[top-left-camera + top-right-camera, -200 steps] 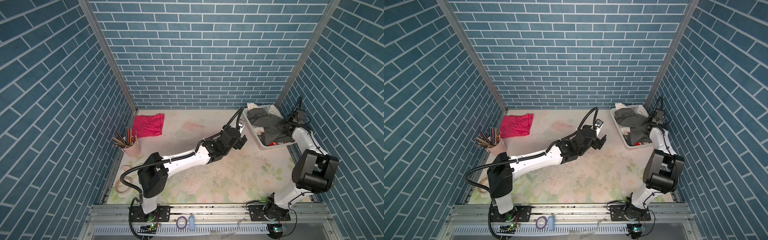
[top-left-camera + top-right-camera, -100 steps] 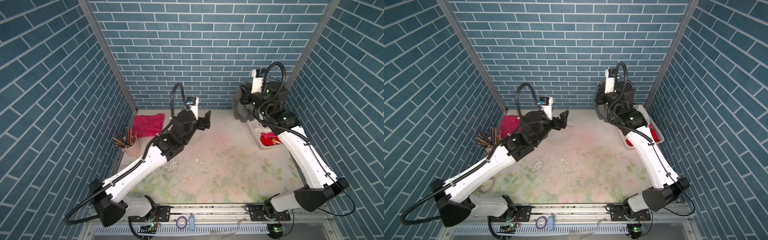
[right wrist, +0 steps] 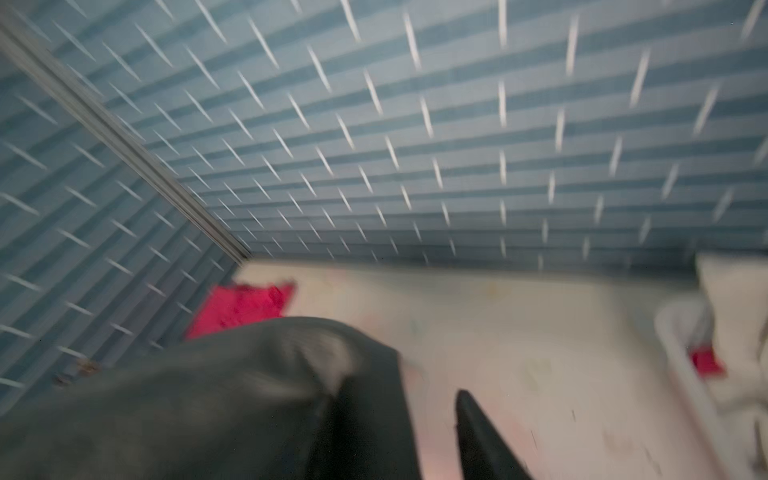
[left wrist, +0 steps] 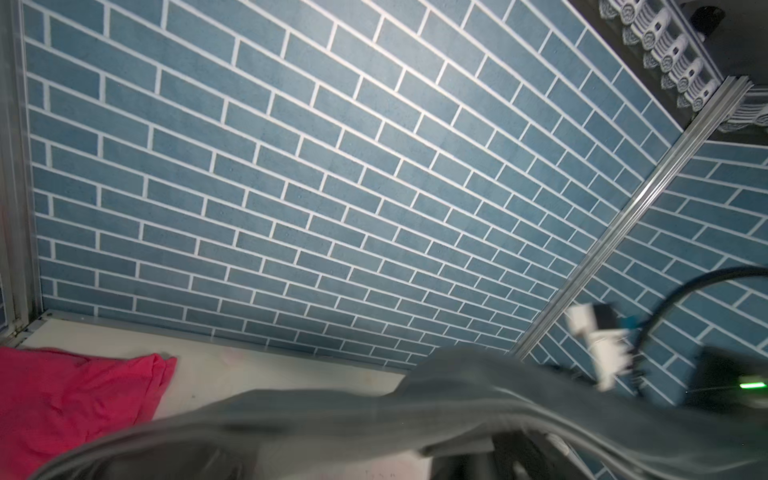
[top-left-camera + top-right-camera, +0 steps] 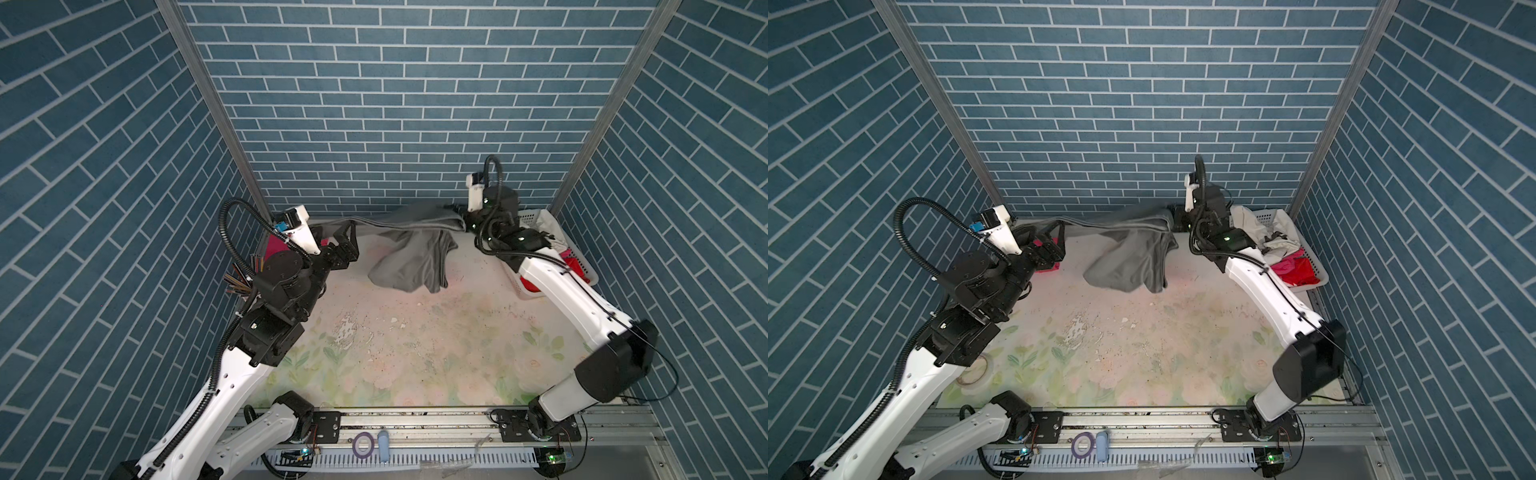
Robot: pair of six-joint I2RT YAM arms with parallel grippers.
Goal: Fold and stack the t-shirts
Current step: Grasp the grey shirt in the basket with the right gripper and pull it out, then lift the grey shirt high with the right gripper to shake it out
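Note:
The dark grey t-shirt [image 5: 409, 257] hangs over the back of the table in both top views, its upper edge pulled into a band [image 5: 1113, 222] between my two grippers. My left gripper [image 5: 338, 235] stands open at the rear left, with that band lying across its jaws [image 4: 374, 419]. At the rear right, my right gripper [image 5: 463, 222] has its jaws apart; in the blurred right wrist view the cloth [image 3: 249, 395] covers one finger and the other finger [image 3: 478, 432] is bare. The hot pink t-shirt [image 4: 79, 395] lies flat in the back left corner, mostly behind my left arm.
A white perforated basket [image 5: 1268, 216] at the back right holds white cloth and red cloth [image 5: 1296, 270]. A cup of pencils [image 5: 239, 278] stands at the left edge, a tape ring [image 5: 971, 370] nearer the front. Brick walls close in three sides.
My right arm lifted the grey t-shirt out of the basket and swung it leftward along the back wall; its jaws have parted. My left arm drew back from the basket to the rear left.

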